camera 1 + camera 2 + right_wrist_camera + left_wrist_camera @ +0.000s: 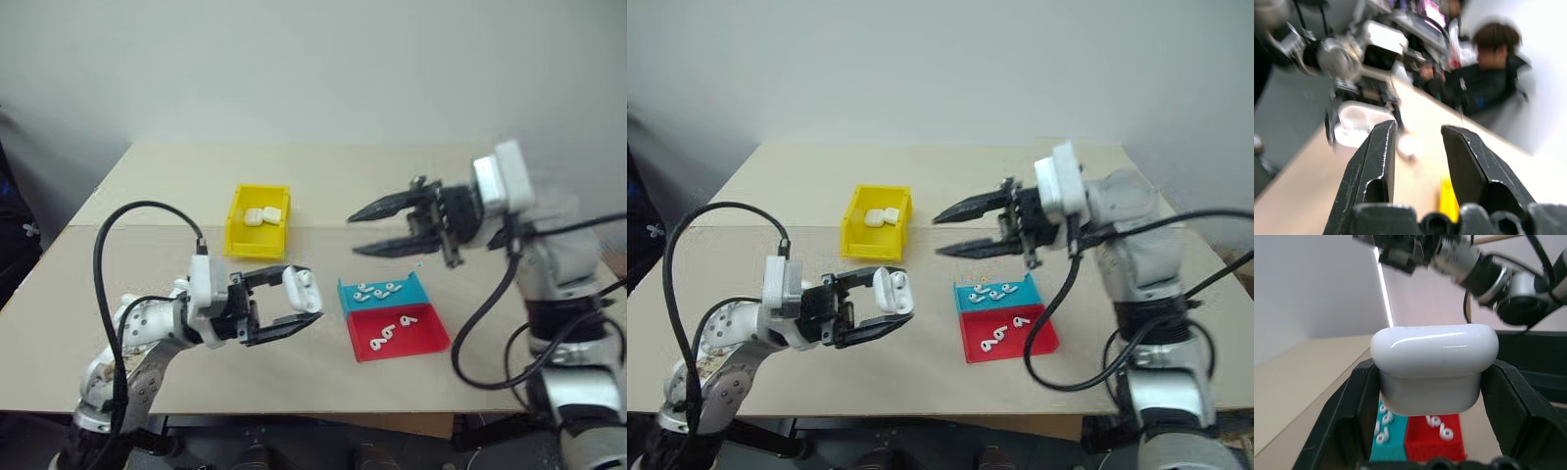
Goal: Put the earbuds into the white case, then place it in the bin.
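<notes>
While the left gripper clamps the white case between its two black fingers, the case sits well above the bench, presumably so the other arm can reach it from the side. In the left wrist view the case fills the gap between the fingers, its rounded lid open, a pad pressed against each of its short ends. That grip leaves the lid end free beyond the fingertips, which would suit dropping earbuds in.

Across from it, the right gripper hangs in the air with its fingers parted to a moderate gap and nothing between them, pointing towards the left gripper's side. It stands higher than the held case and well apart from it.

Below and between the two sets of fingers lie the teal tray and the red tray, side by side, with the earbuds loose in them: several in the teal, three in the red. They are laid out flat and spread, likely so single buds can be pinched.

Beyond the left fingers sits the bin, yellow, with two white cases already inside. By my judgement the held case is yet to be filled.
</notes>
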{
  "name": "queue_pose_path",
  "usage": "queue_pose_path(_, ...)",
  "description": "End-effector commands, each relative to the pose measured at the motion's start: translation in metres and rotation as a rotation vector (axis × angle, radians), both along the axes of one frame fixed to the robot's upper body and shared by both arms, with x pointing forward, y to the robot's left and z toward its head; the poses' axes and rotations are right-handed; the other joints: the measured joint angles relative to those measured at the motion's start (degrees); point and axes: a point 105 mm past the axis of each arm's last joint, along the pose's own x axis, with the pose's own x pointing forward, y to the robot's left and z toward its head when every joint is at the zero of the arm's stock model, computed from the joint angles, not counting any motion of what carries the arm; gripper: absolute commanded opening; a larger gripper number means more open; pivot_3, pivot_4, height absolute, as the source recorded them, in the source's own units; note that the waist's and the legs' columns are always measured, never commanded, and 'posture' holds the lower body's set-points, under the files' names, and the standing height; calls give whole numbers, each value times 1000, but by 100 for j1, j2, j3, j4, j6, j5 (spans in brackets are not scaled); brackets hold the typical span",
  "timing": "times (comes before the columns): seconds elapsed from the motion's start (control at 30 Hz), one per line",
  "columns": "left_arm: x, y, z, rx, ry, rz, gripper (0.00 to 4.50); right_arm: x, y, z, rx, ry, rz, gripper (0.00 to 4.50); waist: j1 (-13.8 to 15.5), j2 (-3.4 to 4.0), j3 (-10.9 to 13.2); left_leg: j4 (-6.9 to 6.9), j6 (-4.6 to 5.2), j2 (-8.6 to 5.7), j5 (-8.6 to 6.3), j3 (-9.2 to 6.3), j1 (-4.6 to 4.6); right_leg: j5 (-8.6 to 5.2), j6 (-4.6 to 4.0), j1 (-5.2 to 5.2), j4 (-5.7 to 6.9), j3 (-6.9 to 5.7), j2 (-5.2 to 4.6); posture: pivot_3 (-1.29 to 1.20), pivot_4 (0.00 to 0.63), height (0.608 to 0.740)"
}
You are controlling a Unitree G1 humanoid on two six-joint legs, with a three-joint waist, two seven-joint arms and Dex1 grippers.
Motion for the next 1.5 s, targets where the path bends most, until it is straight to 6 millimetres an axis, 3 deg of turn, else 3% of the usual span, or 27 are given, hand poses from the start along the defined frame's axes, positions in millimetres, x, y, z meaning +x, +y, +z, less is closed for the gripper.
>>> queue_pose_path(0.03,-5,8,-3,56,-55,29,2784,23,-10,-24,-230,24,-129,1927,-9,0,0,0,0,0,0,0,0,-1,-2,0,0,0,0,0,150,740)
queue_pose_path(0.2,-8,11,-14,51,-30,73,2784,65,-21,-76,-746,12,-228,1927,-84,2,1,-3,0,2,0,6,0,-12,-22,-11,4,3,2,0,150,740)
queue_pose_path(0.53,-15,4,-17,35,-22,92,2784,96,-25,-112,-1100,-72,-190,1927,-44,3,2,-6,4,3,-2,4,-23,-1,-4,-22,-4,-4,0,0,150,740)
queue_pose_path(0.93,-18,3,-21,38,-19,121,2784,109,-24,-135,-1196,-99,-197,1927,-42,5,3,-6,4,3,-2,4,-20,0,-6,-21,0,-5,1,0,150,740)
queue_pose_path(1.5,-18,1,-22,45,-20,131,2784,117,-29,-145,-1199,-116,-249,1927,-60,6,3,-6,4,3,-2,3,-18,0,-6,-20,5,-5,2,0,150,740)
